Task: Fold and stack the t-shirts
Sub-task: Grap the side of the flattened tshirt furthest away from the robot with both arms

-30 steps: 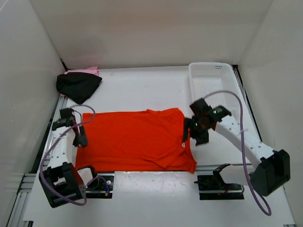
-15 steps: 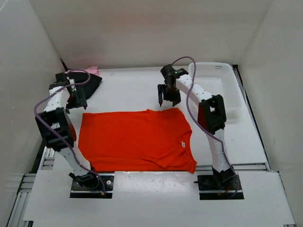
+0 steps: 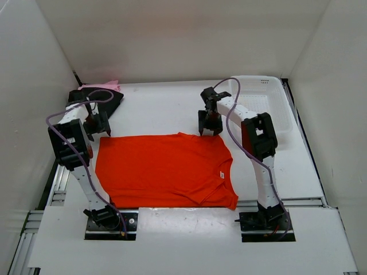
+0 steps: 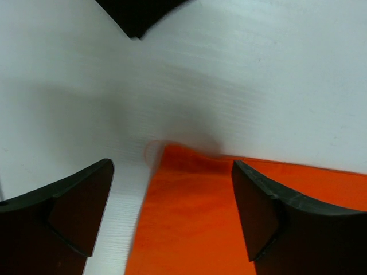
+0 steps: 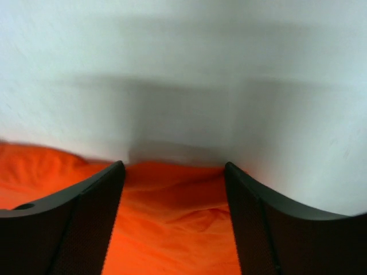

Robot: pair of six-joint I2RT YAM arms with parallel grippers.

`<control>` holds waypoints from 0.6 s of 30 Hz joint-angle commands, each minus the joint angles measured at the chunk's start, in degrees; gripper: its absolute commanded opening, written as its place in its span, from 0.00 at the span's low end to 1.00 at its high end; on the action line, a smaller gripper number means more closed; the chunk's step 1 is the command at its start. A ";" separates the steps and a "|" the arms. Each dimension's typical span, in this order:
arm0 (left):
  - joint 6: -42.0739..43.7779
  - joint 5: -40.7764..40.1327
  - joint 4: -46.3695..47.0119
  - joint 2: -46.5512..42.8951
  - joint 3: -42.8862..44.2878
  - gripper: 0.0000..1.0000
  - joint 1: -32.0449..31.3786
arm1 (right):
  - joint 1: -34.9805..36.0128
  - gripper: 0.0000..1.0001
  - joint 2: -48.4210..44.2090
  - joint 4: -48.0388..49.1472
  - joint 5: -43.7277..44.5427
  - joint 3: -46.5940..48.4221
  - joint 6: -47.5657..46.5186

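Now: orange t-shirt [image 3: 163, 169] spread flat in the middle of the desk [image 3: 166, 109]; black t-shirt [image 3: 114, 97] bunched at far-left corner, pink t-shirt [image 3: 106, 85] just behind it. Left gripper [image 3: 97, 127] wide open over orange's far-left corner, right gripper [image 3: 210, 127] open over its far edge, both empty

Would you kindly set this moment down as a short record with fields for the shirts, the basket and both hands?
orange t-shirt: spread flat in the middle, collar toward the right, not yet folded
black t-shirt: bunched at the far left
pink t-shirt: behind the black one, mostly hidden
basket: white, at the far right
left hand: open, at the orange shirt's far left corner
right hand: open, at its far edge, toward the right end
contact with cloth: cannot tell
stack: not started
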 commanded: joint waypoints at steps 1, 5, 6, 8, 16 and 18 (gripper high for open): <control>0.05 3.86 0.46 -0.47 -2.92 0.92 -1.23 | 0.07 0.68 -3.11 0.11 -3.05 -6.67 -1.73; 0.05 4.57 0.99 0.23 -4.86 0.66 -1.77 | 0.07 0.49 -4.79 0.64 -3.76 -8.44 -1.73; 0.05 4.57 0.99 0.76 -4.86 0.61 -2.29 | 0.07 0.43 -4.79 0.64 -4.37 -8.44 -1.73; 0.05 4.05 0.99 0.76 -5.48 0.37 -2.29 | 0.07 0.21 -4.79 0.64 -5.17 -8.44 -1.12; 0.05 0.01 1.61 -7.75 -6.79 0.10 -2.82 | -0.46 0.00 -15.21 2.74 -4.21 -10.45 -0.59; 0.05 -1.31 3.00 -14.16 -9.51 0.10 -2.82 | 0.24 0.00 -20.14 6.07 -3.59 -17.20 -0.59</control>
